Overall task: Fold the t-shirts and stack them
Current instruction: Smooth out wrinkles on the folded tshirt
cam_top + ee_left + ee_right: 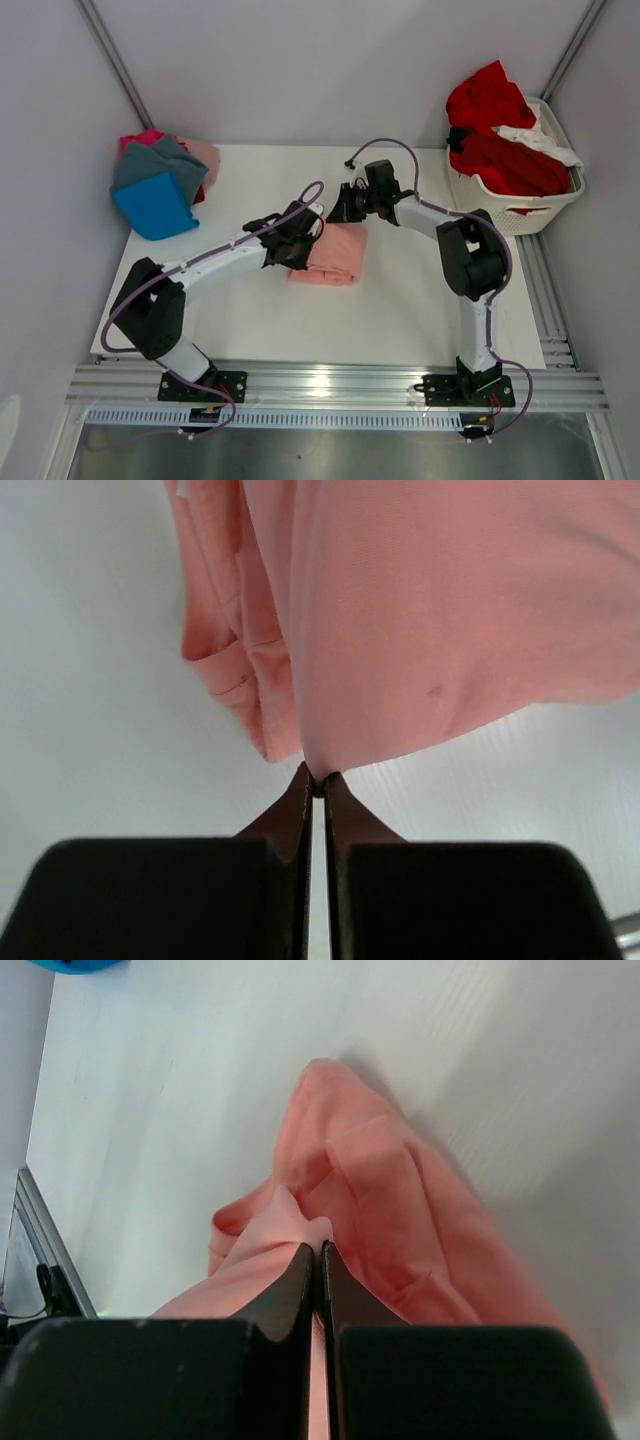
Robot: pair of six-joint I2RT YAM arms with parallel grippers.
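Salmon-pink t-shirt (335, 255): is folded into a compact, roughly square bundle near the middle of the desk (400, 320), well apart from the stack of folded t-shirts (160, 185) at the far left corner and from the white laundry basket (520, 212) heaped with red shirts (495, 130) at the far right. Gripped at two spots, left edge and far edge: clenched on a sliver of hem by the left pincer (317, 780), clenched on a small bunched tuck of cloth by the right pincer (320, 1250), both with jaws pressed together and only thin fabric between. Judged light, limp and thin, with no stiffness to keep a shape; likely to sag, fall open and slip out of so shallow a bite. Not fragile, and probably not slippery on the matte desk, yet prone to dragging and wrinkling. Better taken deeper, through all layers at a folded edge or corner, with the two holds set apart, for carrying flat toward the stack; otherwise expect layers peeling open
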